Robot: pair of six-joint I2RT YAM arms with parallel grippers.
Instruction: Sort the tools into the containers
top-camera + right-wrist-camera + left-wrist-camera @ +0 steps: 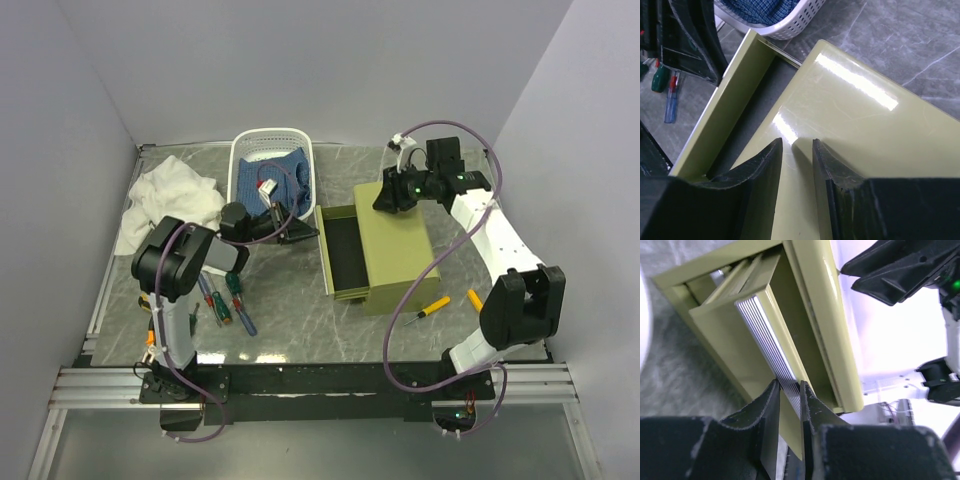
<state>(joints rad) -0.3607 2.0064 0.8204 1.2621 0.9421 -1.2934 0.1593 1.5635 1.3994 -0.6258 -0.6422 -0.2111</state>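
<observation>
The olive-green drawer chest (400,245) stands right of centre with its drawer (345,258) pulled out to the left; nothing shows in the part of the drawer I can see. My left gripper (300,232) is shut on the drawer's ribbed silver handle (765,335), and its tips (789,390) pinch that handle. My right gripper (385,196) hovers on the chest top (855,125). It is empty (797,145), with its jaws a narrow gap apart. Several screwdrivers (228,300) with green, red and blue handles lie front left. A yellow screwdriver (432,307) and an orange one (475,298) lie front right.
The white perforated basket (272,138) stands at the back with blue fabric in it. It also shows in the right wrist view (795,25). A white cloth (170,200) lies at the back left. An orange item (150,335) lies by the left arm's base.
</observation>
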